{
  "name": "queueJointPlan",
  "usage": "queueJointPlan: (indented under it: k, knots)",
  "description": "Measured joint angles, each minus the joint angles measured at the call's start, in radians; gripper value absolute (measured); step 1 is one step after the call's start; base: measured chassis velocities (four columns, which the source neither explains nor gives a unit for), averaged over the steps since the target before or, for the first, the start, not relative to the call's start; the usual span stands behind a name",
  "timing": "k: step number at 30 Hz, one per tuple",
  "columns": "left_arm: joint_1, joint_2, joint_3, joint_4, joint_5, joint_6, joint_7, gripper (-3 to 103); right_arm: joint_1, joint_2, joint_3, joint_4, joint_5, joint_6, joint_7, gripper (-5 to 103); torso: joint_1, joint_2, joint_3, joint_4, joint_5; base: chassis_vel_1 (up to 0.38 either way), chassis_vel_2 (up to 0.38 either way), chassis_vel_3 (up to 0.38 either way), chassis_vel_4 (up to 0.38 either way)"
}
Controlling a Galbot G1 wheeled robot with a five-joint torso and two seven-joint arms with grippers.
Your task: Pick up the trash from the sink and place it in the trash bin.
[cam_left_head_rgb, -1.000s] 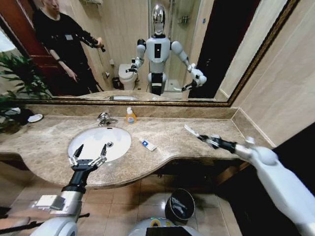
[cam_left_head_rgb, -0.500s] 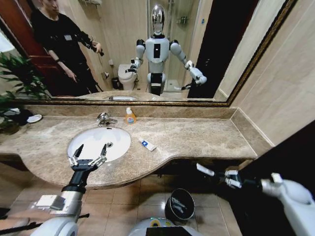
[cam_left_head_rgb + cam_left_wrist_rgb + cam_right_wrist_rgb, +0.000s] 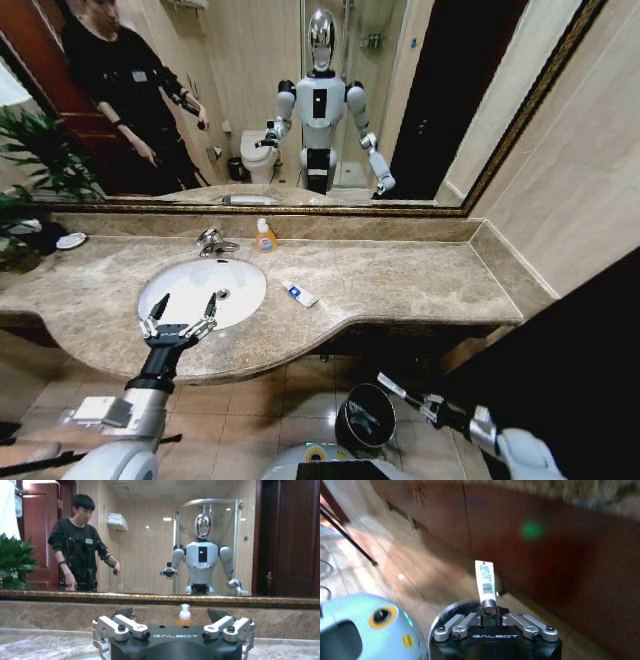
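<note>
A bathroom is shown: a beige-brown marble counter [image 3: 400,285] runs beneath a wide framed mirror [image 3: 300,100], with brown tiled floor [image 3: 260,400] below. The sink [image 3: 190,290], a white oval basin with a chrome tap [image 3: 212,241] at its back rim, is set into the counter; an orange soap bottle [image 3: 265,237] stands just beside the tap. A white-and-blue packet [image 3: 300,294] is seen lying flat on the marble to the right of the basin, apart from both grippers.

The tiny white tube [image 3: 485,581], narrow and flat-ended with dark print along its face, is held at its round capped end in the right gripper [image 3: 490,619], whose jaws are closed upon it; the tube projects straight out beyond the fingertips. In the head view this gripper [image 3: 428,406] is seen low, below counter level, with the tube [image 3: 391,386] reaching toward the trash bin [image 3: 364,418], a small round black bin with a glossy liner standing on the floor; the tube's tip lies just beside the bin's right rim.

The left gripper [image 3: 178,322] is held over the near rim of the sink with its jaws spread wide and nothing between them.
</note>
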Motion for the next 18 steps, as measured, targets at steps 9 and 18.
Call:
queueJointPlan:
  k: [9,18]
  knots:
    - [0.0,0.0,0.0,0.0,0.0,0.0,0.0,100,-0.014,0.072,0.016,-0.027,-0.157,0.041,0.116,17,0.0,0.0,0.0,0.0,0.0,0.0,0.0,0.0,0.0]
    - [0.0,0.0,0.0,0.0,0.0,0.0,0.0,100,-0.018,0.168,-0.021,-0.048,-0.328,0.074,0.241,17,0.0,0.0,0.0,-0.0001,0.0002,0.0,0.0,0.0,0.0]
